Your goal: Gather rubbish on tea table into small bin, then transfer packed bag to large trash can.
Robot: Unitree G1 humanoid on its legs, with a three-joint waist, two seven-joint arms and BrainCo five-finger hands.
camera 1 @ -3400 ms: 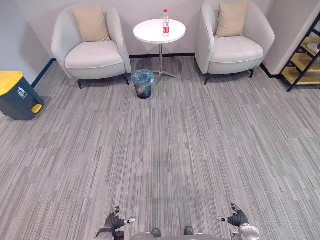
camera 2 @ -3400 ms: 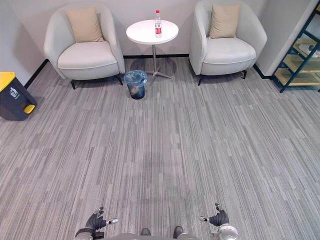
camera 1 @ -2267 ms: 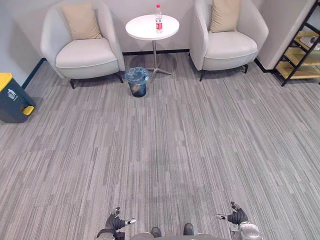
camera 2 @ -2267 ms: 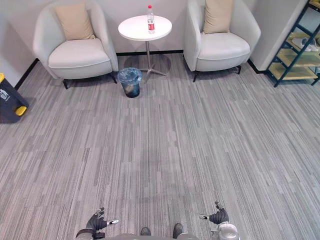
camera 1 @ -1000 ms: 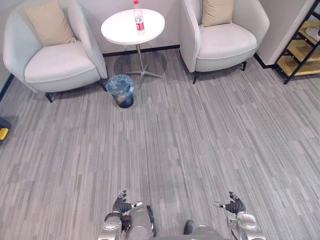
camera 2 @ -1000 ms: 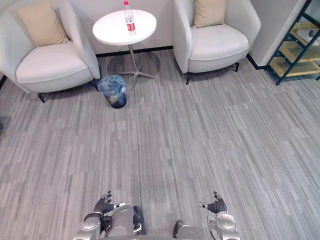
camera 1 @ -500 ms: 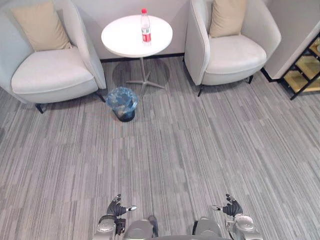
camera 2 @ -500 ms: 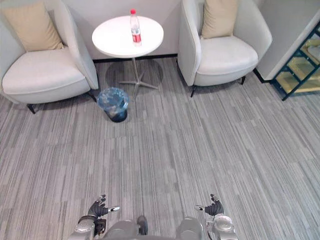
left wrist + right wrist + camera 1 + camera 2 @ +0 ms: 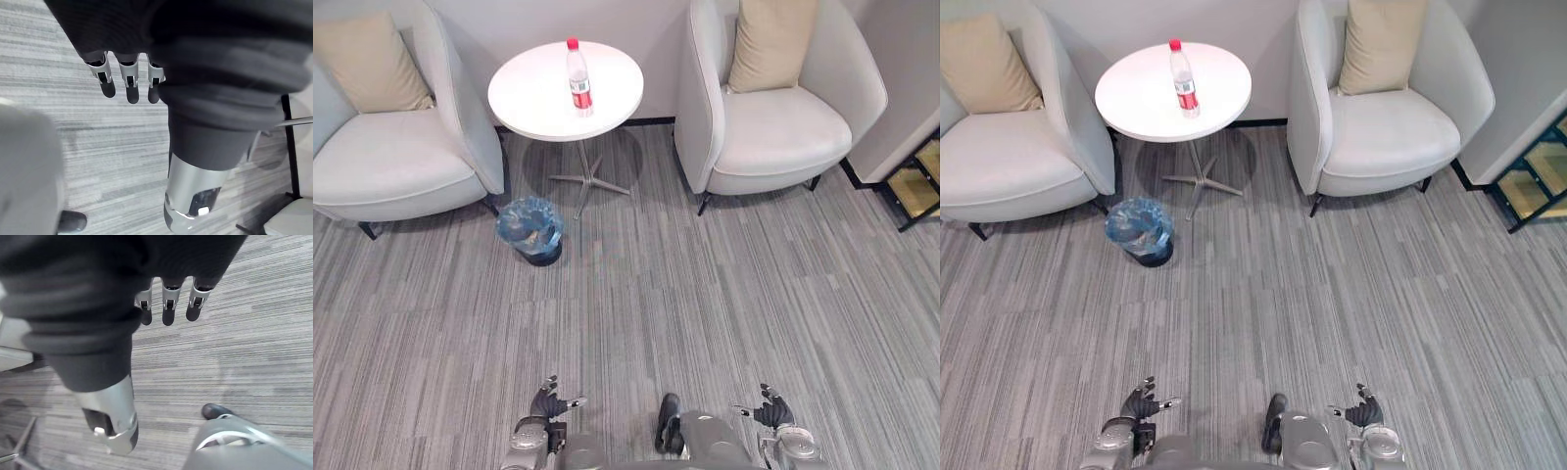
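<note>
On the table (image 9: 533, 103): one bottle (image 9: 578, 76), clear with a red cap and red label, standing upright a little short of the middle of the round white top.
Bin (image 9: 530, 230): on the carpet (image 9: 636, 294) just beside the table's foot, on its nearer side and towards the robot's left. It is lined with a crinkled blue bag folded over the rim, and it stands close to the left chair's front corner.
Left hand (image 9: 549, 403): low at the near edge of the head views, over bare carpet, well apart from the table and bin. Its fingers (image 9: 128, 85) are straight and slightly spread, the thumb points inward, and it holds nothing.
Right hand (image 9: 771, 412): level with the left hand on the other side, in a mirrored pose. Its fingers (image 9: 167, 308) are straight in a row, the thumb points towards the left hand, and there is nothing in its grasp.
Chairs: a pale left chair (image 9: 391, 166) and right chair (image 9: 783, 132) flank the table, each with a tan cushion (image 9: 771, 44) against its back.
Shelf (image 9: 920, 181): dark frame with wooden boards, at the right edge beyond the right chair.
</note>
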